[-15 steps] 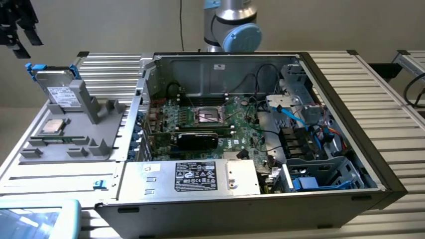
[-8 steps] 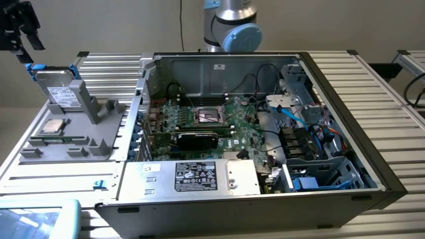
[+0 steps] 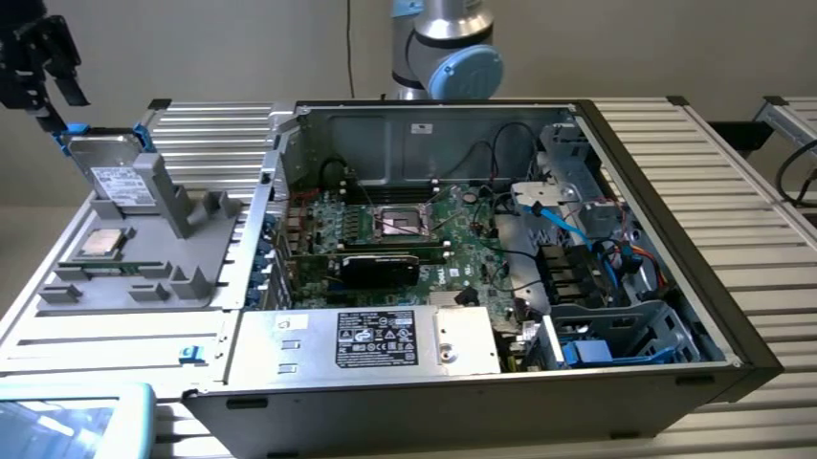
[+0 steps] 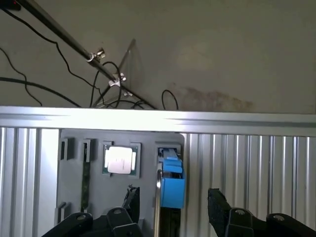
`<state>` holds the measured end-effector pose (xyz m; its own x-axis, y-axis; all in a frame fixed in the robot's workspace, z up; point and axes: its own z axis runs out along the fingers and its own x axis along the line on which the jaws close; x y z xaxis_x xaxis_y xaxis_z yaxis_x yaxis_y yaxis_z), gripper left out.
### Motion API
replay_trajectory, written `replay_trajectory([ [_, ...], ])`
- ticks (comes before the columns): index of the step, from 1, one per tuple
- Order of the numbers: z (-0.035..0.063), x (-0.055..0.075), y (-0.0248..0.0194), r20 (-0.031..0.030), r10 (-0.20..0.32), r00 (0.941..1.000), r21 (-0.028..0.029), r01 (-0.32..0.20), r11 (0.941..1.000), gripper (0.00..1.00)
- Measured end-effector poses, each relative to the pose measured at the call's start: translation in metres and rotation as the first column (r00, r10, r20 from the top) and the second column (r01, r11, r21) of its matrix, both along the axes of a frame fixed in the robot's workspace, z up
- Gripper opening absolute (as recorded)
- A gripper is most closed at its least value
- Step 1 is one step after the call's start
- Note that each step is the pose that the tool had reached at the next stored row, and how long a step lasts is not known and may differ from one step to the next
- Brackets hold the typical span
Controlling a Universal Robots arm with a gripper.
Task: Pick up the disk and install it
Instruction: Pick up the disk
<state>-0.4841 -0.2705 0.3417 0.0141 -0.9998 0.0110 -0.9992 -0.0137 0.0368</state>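
Hovering above disk (image 3: pixel 113 178) in holder (image 3: pixel 128 287), gripper (image 4: pixel 172 195) spread wide, empty; pick-up stage; grasp likely needs jaws straddling disk squarely.

Above the disk (image 3: pixel 109 175) the way seems clear; grey holder posts (image 3: pixel 189 215) hem its base, with the computer case wall (image 3: pixel 274 167) just beside.

We've got a plain pale wall (image 3: pixel 191 48) at the back, one thin cable (image 3: pixel 350 43) hanging down it. Work surface: ribbed aluminium table (image 3: pixel 715 172), w/ a second frame (image 3: pixel 785 110) at the exterior view's right. In the wrist view we see dull beige floor (image 4: pixel 237 44), black cables (image 4: pixel 24 81) looping across, a dark rod (image 4: pixel 54 29) slanting over them, and a faint stain (image 4: pixel 212 98). Light's soft, w/ glare on the table's edge rail (image 4: pixel 197 118).
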Motion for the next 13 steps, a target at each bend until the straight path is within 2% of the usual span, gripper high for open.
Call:
replay_trajectory([
  [13, -0.0234, 0.002, -0.0006, -0.0002, 0.0, 1.0, -0.0011, 0.0, 1.0, 0.66],
])
